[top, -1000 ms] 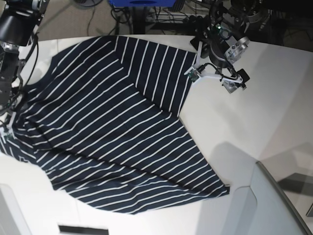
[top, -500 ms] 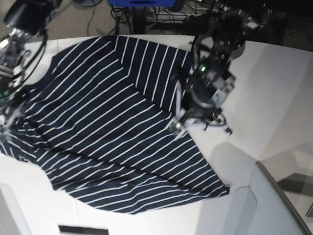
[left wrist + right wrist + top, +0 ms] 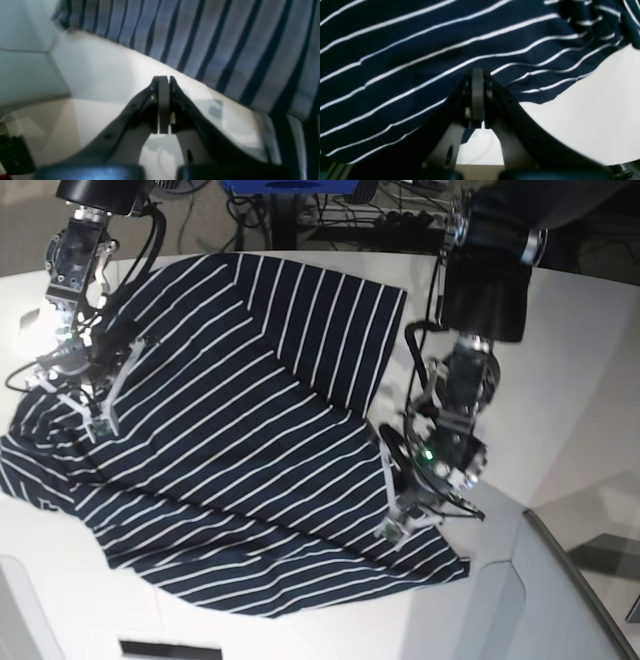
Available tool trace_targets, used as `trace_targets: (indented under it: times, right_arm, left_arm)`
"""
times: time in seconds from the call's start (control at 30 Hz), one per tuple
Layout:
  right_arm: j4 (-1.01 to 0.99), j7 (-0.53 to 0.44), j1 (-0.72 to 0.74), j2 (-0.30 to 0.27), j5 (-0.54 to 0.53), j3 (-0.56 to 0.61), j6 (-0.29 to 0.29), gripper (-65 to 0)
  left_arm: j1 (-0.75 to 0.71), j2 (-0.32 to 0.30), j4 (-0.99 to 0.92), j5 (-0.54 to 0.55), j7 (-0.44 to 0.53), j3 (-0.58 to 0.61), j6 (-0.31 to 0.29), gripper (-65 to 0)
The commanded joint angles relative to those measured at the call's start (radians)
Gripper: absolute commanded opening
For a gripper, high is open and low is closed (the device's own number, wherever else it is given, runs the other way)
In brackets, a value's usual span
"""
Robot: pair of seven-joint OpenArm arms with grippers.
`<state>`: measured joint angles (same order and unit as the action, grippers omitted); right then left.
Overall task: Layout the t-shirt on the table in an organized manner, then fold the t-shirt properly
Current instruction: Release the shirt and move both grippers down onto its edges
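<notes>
striped t-shirt (image 3: 230, 440) spread on table (image 3: 560, 380)

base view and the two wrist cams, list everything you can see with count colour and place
t-shirt: one, dark navy with thin white stripes, spread across the left and middle of the table, a few creases near its edges
table: one, white, under the shirt, bare on the base view's right
cables and dark gear: several, black, on the floor beyond the table's far edge; a blue item sits among them, too cropped to identify
grey panel: one, pale grey, lower right corner of the base view
right gripper: one, black with grey pads, jaws shut, over the shirt near its edge
left gripper: one, black with grey pads, jaws shut, over bare table just beside the shirt's edge, nothing visible between the pads
</notes>
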<state>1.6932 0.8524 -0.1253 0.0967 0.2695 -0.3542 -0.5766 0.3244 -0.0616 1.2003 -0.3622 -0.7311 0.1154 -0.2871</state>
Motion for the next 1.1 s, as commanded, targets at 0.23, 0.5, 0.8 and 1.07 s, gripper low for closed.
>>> trace_targets:
  times: [0.23, 0.5, 0.8, 1.07]
  right_arm:
    - [-0.069, 0.012, -0.027, 0.002, -0.006, 0.18, 0.004, -65.0]
    - [-0.176, 0.009, -0.035, 0.016, -0.006, 0.211, 0.004, -65.0]
    - [-0.295, 0.008, -0.037, -0.005, -0.005, 0.151, 0.004, -65.0]
    - [-0.344, -0.028, -0.047, -0.064, -0.003, 0.07, 0.004, -65.0]
  left_arm:
    - [0.206, -0.005, -0.396, 0.001, 0.293, -0.082, 0.007, -65.0]
    - [0.348, -0.005, -0.776, 0.002, 0.52, -0.075, 0.009, -65.0]
    - [0.281, -0.008, -0.785, -0.002, 0.542, -0.07, 0.009, -65.0]
    - [0.169, -0.031, -0.779, -0.13, 0.543, -0.072, 0.009, -65.0]
